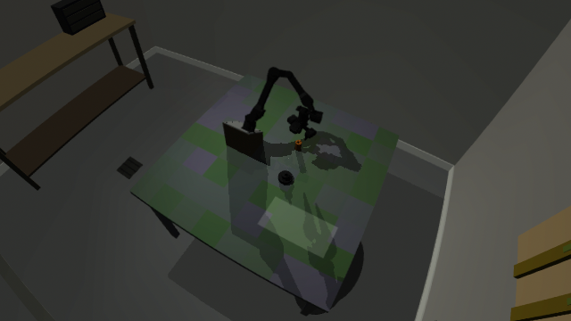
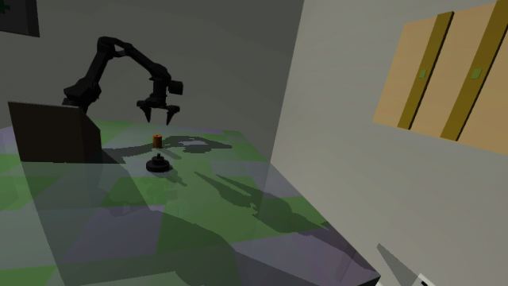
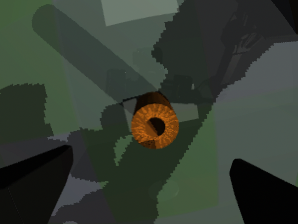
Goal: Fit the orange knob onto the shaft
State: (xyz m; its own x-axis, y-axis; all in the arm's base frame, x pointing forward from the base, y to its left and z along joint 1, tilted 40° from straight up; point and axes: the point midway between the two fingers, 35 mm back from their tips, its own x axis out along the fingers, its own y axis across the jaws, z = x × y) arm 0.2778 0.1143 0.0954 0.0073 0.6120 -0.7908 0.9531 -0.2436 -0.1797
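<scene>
From the exterior camera, near to far: one pedestal (image 1: 285, 178) (image 2: 158, 165), shaft up, presumably to receive the knob; one orange knob (image 1: 298, 145) (image 2: 157, 141) (image 3: 170, 131), upright on the worktop (image 1: 174, 178) (image 2: 119, 246); one tool (image 1: 302, 135) (image 2: 158, 123) (image 3: 154, 163) above it, fingers apart, empty, probably for a straight-down regrasp.

Taking the round black stepped pedestal (image 1: 285, 177) as landmark, the small orange cylindrical knob (image 1: 298, 145) stands apart from it on the green-and-purple patchwork table (image 1: 169, 174). Beyond the pedestal, the black jointed robot arm (image 1: 273, 73) arches above the tabletop.
</scene>
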